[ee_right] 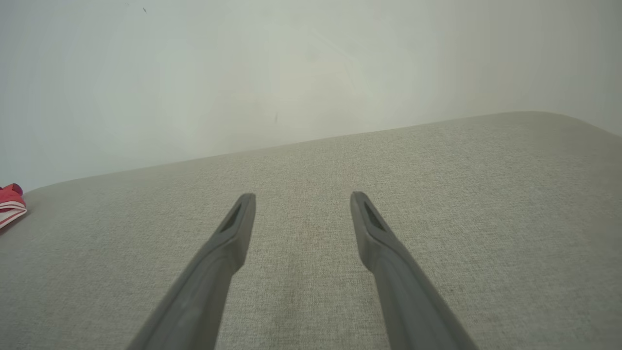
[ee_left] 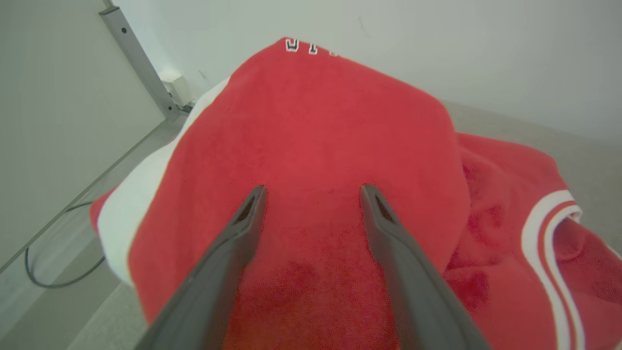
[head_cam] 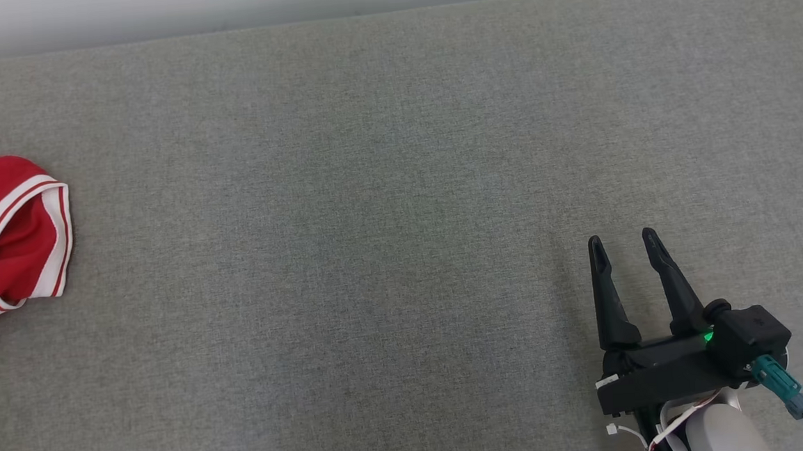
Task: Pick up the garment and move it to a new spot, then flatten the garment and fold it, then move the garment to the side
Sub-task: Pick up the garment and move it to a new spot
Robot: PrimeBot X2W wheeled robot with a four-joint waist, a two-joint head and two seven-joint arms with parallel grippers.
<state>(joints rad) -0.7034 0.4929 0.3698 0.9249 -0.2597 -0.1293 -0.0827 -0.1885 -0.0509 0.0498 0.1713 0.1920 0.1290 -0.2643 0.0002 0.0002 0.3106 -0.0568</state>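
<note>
The left tool [ee_left: 313,188] is released, its two long dark fingers spread wide and tapering to narrow tips with a slot near each end. Both fingers point into the red garment [ee_left: 316,121], which bulges up directly ahead of the tips and spills away to the tool's right; whether the tips press the cloth or hang just above it cannot be told. The garment is a soft, fleecy-looking knit in bright red, heaped in a rounded mound, with a broad white band along the edge to the tool's left, a white-and-red striped hem curling open to its right, and white block letters with dark outlines at the far crest, too cut off to read. Off to this tool's left, a grey metal rail [ee_left: 138,61] slants up a pale wall and a thin dark cable [ee_left: 34,272] loops below. The right tool [head_cam: 622,237] is likewise fully spread and grips nothing, its matte dark fingers reaching over the bare counter [head_cam: 373,220], a flat expanse of grey, finely woven fabric with a rounded far corner. From this tool the garment lies well apart, far to its left at the counter's edge. A small green light [head_cam: 708,337] glows on its black body beside a teal connector [head_cam: 777,375].
</note>
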